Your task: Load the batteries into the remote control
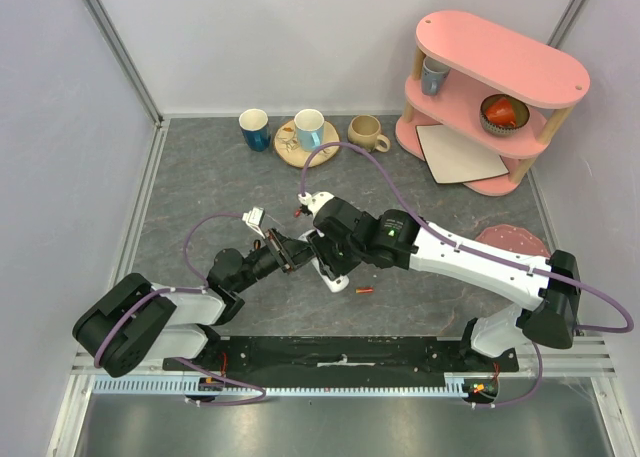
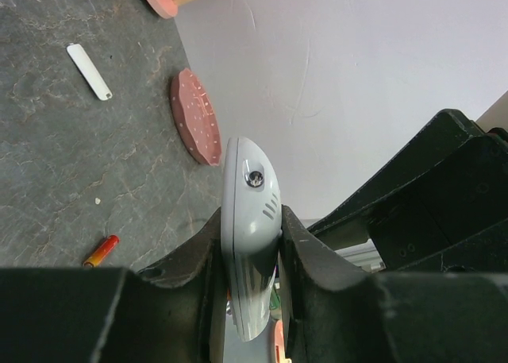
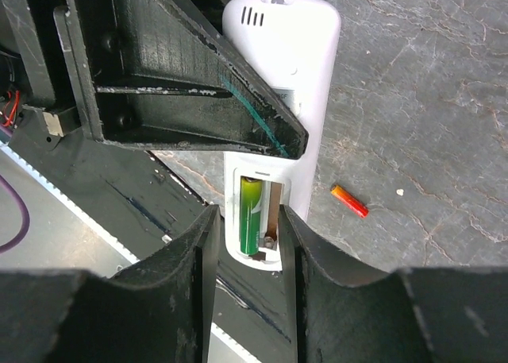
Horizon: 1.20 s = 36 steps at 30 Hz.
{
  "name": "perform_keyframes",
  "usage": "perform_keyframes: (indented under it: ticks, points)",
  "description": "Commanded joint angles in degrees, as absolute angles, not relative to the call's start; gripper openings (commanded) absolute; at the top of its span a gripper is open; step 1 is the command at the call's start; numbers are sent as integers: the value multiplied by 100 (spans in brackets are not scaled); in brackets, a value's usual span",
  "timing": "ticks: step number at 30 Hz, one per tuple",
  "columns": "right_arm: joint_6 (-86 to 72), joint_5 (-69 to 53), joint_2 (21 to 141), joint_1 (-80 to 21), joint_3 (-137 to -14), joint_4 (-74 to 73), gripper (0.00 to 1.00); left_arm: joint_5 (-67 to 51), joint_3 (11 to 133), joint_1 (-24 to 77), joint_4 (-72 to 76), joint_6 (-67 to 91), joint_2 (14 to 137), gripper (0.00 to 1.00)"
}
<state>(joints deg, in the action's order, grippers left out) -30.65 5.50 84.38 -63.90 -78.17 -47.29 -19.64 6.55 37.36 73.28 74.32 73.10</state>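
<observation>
Slim white plastic remote control (image 1: 335, 280) is held mid-table between both arms, seen from above. Left wrist: the left gripper (image 2: 252, 220) clamps it edgewise. Right wrist: the right gripper (image 3: 250, 214) straddles its open compartment, and I cannot tell if it grips. A green cylindrical battery (image 3: 251, 204) sits inside, and a red-orange battery (image 3: 349, 200) lies beside on the grey table (image 3: 413, 101).

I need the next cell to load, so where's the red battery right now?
Top view: the red battery lies loose on the table, centre, just right of the remote's near end and apart from it.
</observation>
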Motion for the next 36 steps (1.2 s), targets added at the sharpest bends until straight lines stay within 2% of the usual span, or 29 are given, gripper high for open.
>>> perform_keyframes:
  ticks: [1, 11, 30, 36]
  points:
    - [-3111, 607, 8191, -6390, -7946, -4816, 42, -1995, 615, 3771, 8525, 7444, 7189, 2]
    - [-3199, 168, 8121, -6390, -7743, -4685, 42, -1977, 633, 3762, 8508, 7453, 7146, 2]
    - [-3234, 53, 8148, -6390, -7550, -4518, 42, -1854, 738, 3771, 7954, 7444, 6891, 2]
    - [-3305, 360, 8033, -6381, -7751, -4535, 48, -1854, 730, 3762, 7858, 7392, 6943, 2]
